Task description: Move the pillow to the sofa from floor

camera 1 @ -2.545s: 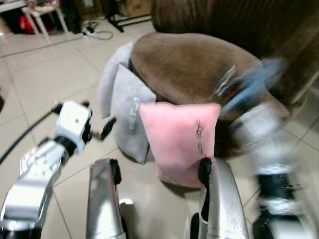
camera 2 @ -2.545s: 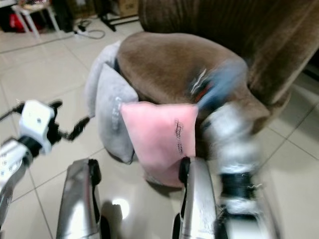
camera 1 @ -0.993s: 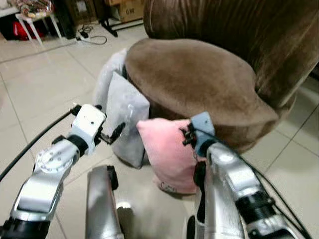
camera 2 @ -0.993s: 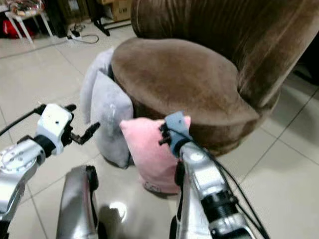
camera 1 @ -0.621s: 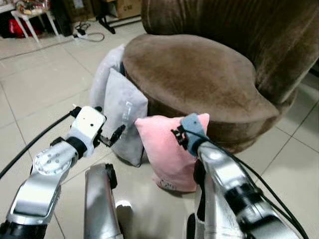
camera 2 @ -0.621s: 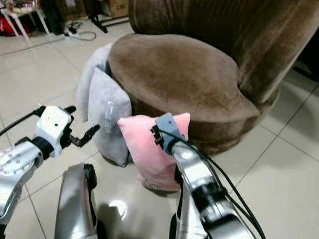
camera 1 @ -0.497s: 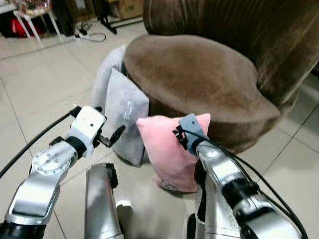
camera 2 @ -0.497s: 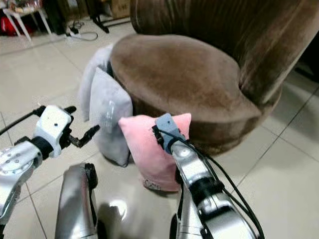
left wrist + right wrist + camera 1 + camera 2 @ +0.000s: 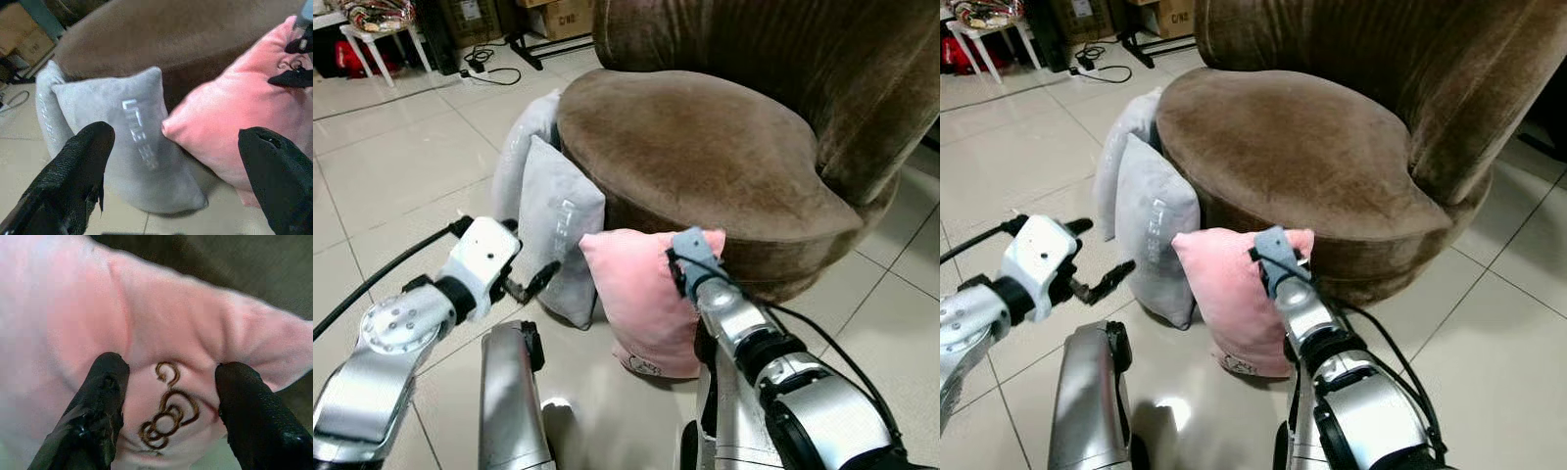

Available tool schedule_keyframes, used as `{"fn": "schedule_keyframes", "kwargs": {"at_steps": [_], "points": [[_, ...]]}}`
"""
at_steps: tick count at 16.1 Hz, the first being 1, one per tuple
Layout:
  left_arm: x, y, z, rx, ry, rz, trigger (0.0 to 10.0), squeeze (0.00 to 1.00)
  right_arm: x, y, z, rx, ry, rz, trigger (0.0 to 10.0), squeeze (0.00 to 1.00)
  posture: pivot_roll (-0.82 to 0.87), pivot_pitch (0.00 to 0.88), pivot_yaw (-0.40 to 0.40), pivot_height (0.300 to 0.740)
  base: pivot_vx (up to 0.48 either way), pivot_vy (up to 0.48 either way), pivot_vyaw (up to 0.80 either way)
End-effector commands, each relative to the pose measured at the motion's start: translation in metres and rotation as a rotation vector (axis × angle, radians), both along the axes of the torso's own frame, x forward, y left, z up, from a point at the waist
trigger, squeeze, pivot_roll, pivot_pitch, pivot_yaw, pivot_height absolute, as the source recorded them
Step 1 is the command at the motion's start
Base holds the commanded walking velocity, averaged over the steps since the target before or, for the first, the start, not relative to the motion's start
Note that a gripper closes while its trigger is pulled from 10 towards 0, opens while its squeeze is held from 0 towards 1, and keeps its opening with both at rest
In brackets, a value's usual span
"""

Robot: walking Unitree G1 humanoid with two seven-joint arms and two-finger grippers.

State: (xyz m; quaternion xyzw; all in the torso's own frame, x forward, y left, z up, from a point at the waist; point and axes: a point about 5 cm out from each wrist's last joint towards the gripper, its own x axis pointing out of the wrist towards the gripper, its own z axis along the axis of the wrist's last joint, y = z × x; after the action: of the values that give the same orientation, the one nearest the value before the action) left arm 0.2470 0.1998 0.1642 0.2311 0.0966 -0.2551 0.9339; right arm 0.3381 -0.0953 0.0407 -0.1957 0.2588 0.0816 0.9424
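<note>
Pressing right claw (image 9: 168,396) into pink pillow (image 9: 641,294)

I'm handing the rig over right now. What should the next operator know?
Right gripper: open, fingers pressed against the pink pillow near its top corner, not yet closed.
Left gripper: open, hovering near the grey pillows.
Pink pillow stands on the floor, leaning against the sofa.
Done: reach. Left: grasp, lift, place it on the seat.
</note>
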Motion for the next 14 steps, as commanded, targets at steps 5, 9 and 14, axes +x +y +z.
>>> {"fn": "schedule_keyframes", "kwargs": {"at_steps": [5, 9, 14], "points": [[-0.024, 0.007, 0.002, 0.024, 0.082, -0.032, 10.0, 0.00, -0.002, 0.015, -0.002, 0.081, 0.032, -0.001, 0.0, 0.00, 0.04, 0.076, 0.011, 0.370, 0.000, 0.000, 0.00], [-0.030, 0.009, 0.003, 0.028, 0.098, -0.019, 10.0, 0.00, -0.003, 0.021, -0.002, 0.077, 0.025, 0.004, 0.0, 0.00, 0.05, 0.085, 0.007, 0.370, 0.000, 0.000, 0.00], [-0.032, 0.011, 0.004, 0.035, 0.108, -0.016, 10.0, 0.00, -0.005, 0.025, -0.003, 0.086, 0.026, 0.006, 0.0, 0.00, 0.05, 0.080, 0.011, 0.370, 0.000, 0.000, 0.00]]}}
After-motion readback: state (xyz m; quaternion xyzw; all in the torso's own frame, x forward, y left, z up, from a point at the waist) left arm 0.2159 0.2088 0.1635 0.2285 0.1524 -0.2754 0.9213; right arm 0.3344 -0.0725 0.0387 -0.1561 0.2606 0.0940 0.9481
